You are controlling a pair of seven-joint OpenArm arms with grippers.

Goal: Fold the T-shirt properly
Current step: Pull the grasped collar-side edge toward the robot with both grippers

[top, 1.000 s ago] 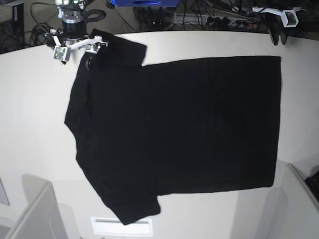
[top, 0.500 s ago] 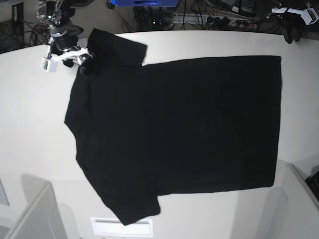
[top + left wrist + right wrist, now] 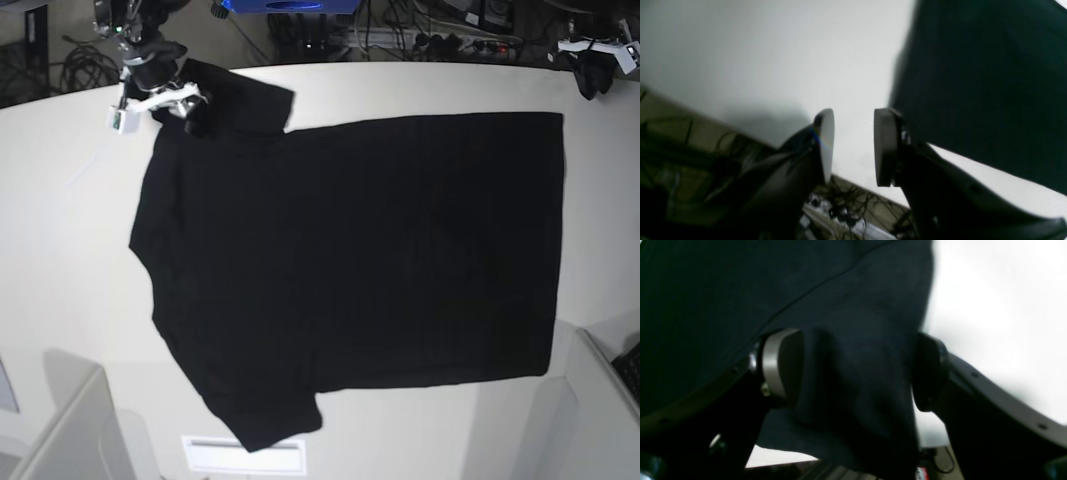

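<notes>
The black T-shirt (image 3: 350, 260) lies spread flat, plain side up, on the white table (image 3: 60, 230), with its sleeves to the left and its hem to the right. My right gripper (image 3: 188, 112) is at the far sleeve at the top left. In the right wrist view it (image 3: 855, 371) is open, with a bunch of the sleeve cloth (image 3: 740, 283) between the wide-apart pads (image 3: 783, 366). My left gripper (image 3: 592, 68) hangs off the far right corner of the shirt. In the left wrist view it (image 3: 853, 146) is open and empty over the table edge, with the shirt (image 3: 973, 66) beside it.
Grey box corners stand at the bottom left (image 3: 70, 430) and bottom right (image 3: 600, 400). A white slotted plate (image 3: 243, 455) lies at the front edge. Cables (image 3: 420, 35) and a blue box (image 3: 290, 5) sit behind the table.
My right gripper swung left off the sleeve, then came back right onto the far sleeve. My left gripper moved right, past the shirt's far right corner.
</notes>
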